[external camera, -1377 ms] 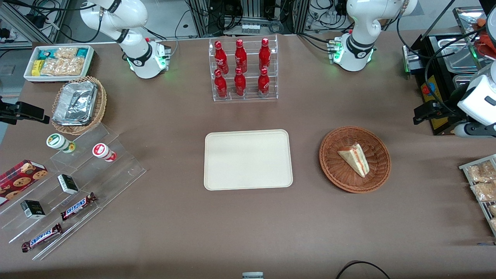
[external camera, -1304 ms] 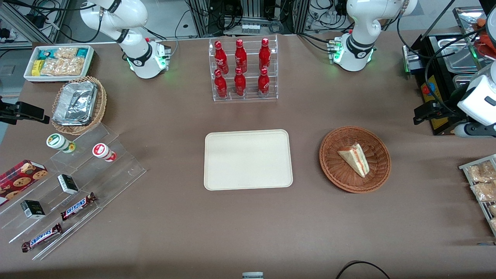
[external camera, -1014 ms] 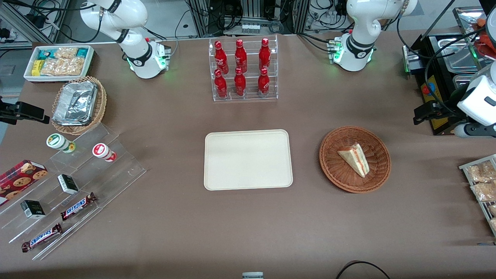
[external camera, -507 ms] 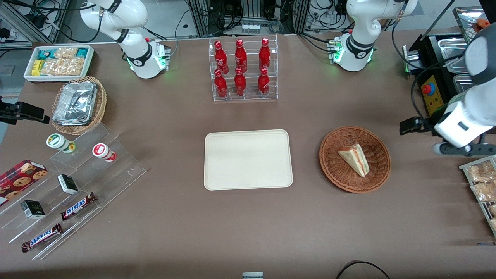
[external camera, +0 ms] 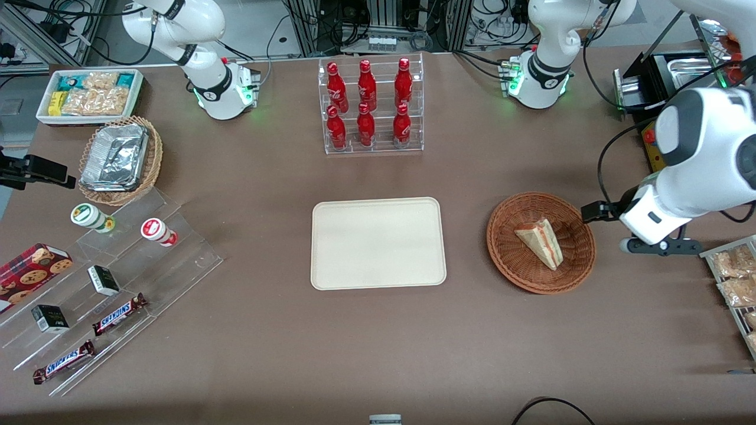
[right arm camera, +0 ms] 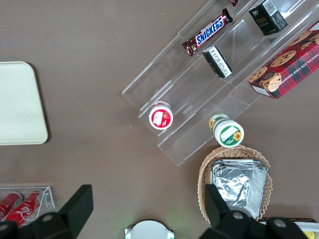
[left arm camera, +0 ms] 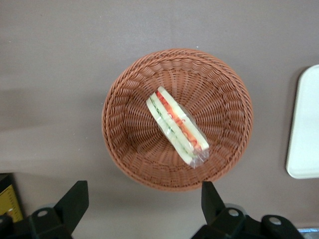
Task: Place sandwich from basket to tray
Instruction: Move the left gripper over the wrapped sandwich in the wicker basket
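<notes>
The sandwich (external camera: 540,242) lay in the reddish-brown wicker basket (external camera: 576,271), resting on its side near the middle of the bowl, its red and green filling edge turned upward in the left wrist view (left arm camera: 177,126). The basket (left arm camera: 129,149) sat on the brown surface (external camera: 378,342) toward the working arm's end, well in from the edge nearest the front camera. Beside it, toward the middle of the surface, lay the cream tray (external camera: 378,243), apart from the basket and with nothing on it; only its rounded rim showed from the wrist (left arm camera: 301,124).

The left arm's pincer (external camera: 593,212) hung above the surface just beside the basket's rim, on the side toward the working arm's end. From the wrist, the pincer (left arm camera: 142,206) had its two dark fingers (left arm camera: 75,201) spread wide, gripping nothing, with the basket and sandwich in view between them.
</notes>
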You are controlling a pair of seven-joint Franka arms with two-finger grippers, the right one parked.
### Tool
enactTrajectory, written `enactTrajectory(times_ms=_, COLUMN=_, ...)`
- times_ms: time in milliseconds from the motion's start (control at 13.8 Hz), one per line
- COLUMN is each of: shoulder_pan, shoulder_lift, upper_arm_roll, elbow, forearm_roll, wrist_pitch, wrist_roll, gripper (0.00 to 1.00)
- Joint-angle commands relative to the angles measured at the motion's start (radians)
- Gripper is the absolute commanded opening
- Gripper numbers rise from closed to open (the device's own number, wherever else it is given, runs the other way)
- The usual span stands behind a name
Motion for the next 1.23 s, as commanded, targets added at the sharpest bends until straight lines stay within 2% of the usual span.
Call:
enactTrajectory(times_ms=0, shoulder_pan=-0.022, shoulder_lift=-0.028, upper_arm_roll=0.005, elbow=-0.106, forearm_roll=-0.010, wrist_pitch=0.107, wrist_roll=-0.037, gripper=1.00)
enactTrajectory(times_ms=362, shoulder_pan=-0.058, shoulder_lift=-0.094, upper_arm_roll=0.005, elbow=-0.362, forearm_roll=-0.003, wrist_pitch=0.413, wrist_roll=-0.202, gripper=1.00)
enactTrajectory(times_ms=507, shoulder_pan=-0.076, shoulder_lift=-0.112, upper_arm_roll=0.005, elbow=-0.439, forearm_roll=-0.003, wrist_pitch=0.510, wrist_roll=-0.357, gripper=1.00)
enactTrajectory(times_ms=725, shoulder_pan=-0.096, shoulder_lift=-0.105, upper_arm_roll=0.005, elbow=-0.447, forearm_roll=-0.003, wrist_pitch=0.527, wrist_roll=-0.552, gripper=1.00)
enactTrajectory(times_ms=870, shoulder_pan=-0.105, shoulder_lift=-0.080, upper_arm_roll=0.003, elbow=-0.451, forearm_roll=-0.003, wrist_pitch=0.605, wrist_roll=-0.753, gripper=1.00)
enactTrajectory(times_ms=1159, shoulder_pan=-0.142, shoulder_lift=-0.022, upper_arm_roll=0.005, elbow=-0.450, forearm_roll=-0.003, wrist_pitch=0.639, wrist_roll=-0.885, gripper=1.00)
